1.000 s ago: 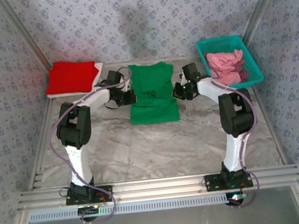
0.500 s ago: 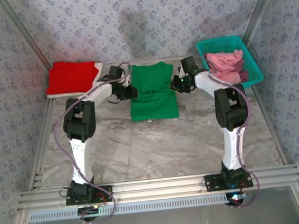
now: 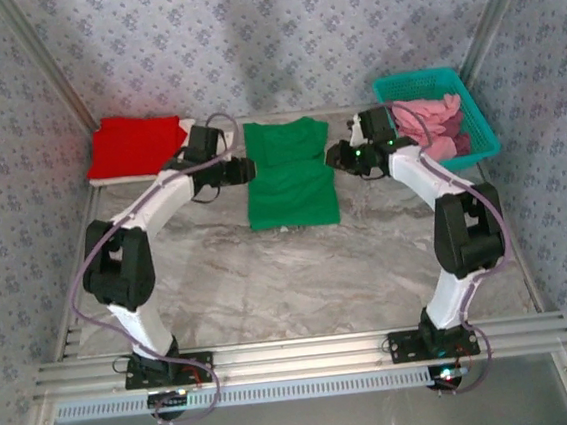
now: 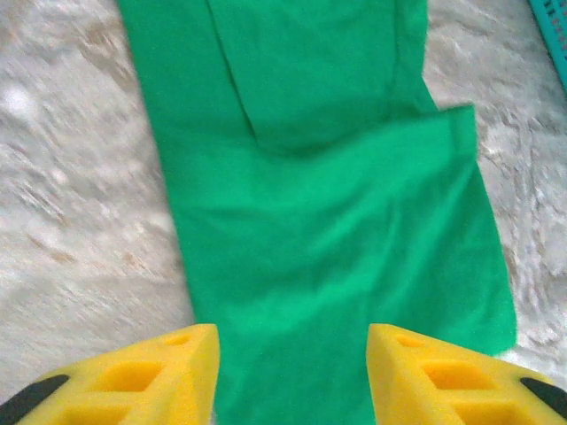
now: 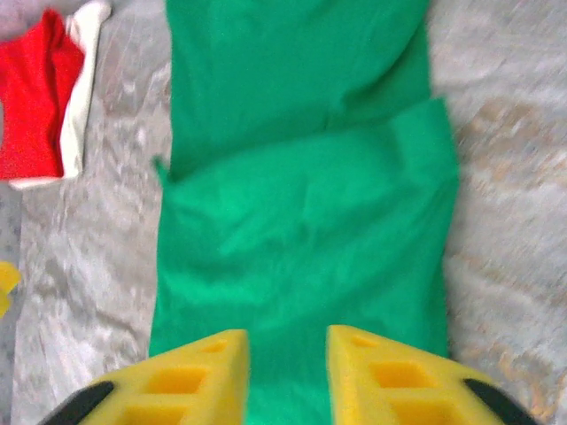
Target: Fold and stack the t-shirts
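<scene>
Teal mesh basket (image 3: 421, 76) at the far right corner of the marbled table (image 3: 300, 276), patterned walls (image 3: 277, 42) behind.

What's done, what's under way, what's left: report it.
Done: red shirt folded on a white one, far left. Under way: green shirt, partly folded, left gripper and right gripper open at its sides. Left: pink shirts in the basket.
</scene>
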